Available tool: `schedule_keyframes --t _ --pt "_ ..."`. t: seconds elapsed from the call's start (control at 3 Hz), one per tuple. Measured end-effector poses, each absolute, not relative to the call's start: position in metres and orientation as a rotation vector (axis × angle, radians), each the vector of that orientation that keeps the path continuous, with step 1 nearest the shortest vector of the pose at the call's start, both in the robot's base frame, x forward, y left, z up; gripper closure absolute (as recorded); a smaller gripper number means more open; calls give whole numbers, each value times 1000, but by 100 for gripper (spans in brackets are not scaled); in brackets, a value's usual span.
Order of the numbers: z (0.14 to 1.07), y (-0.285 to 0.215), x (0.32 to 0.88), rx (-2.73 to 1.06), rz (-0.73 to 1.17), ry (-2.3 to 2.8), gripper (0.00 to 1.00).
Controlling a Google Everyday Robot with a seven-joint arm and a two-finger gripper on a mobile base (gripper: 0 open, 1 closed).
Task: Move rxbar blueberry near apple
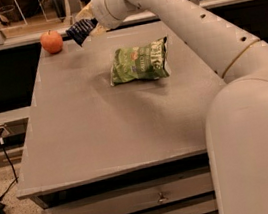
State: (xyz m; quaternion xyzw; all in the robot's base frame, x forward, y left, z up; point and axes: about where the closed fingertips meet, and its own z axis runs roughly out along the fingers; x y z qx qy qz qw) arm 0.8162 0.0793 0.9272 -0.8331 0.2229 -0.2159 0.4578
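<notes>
Rxbar blueberry (80, 32) pinched in the closed gripper (88, 28), held above the table (88, 136), just right of the apple (52, 41), green chip bag (139, 62) lying flat further right of the apple

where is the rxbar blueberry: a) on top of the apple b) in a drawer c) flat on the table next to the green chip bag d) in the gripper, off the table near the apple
d: the gripper is shut on the rxbar blueberry, holding it off the table close to the apple.
</notes>
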Motion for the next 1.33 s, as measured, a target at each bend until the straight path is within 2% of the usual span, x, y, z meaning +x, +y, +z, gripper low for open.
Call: schedule_keyframes --t 0.67,1.33 --pt "907 100 835 -2054 -482 555 97" --pt "896 122 836 -2075 -418 529 51"
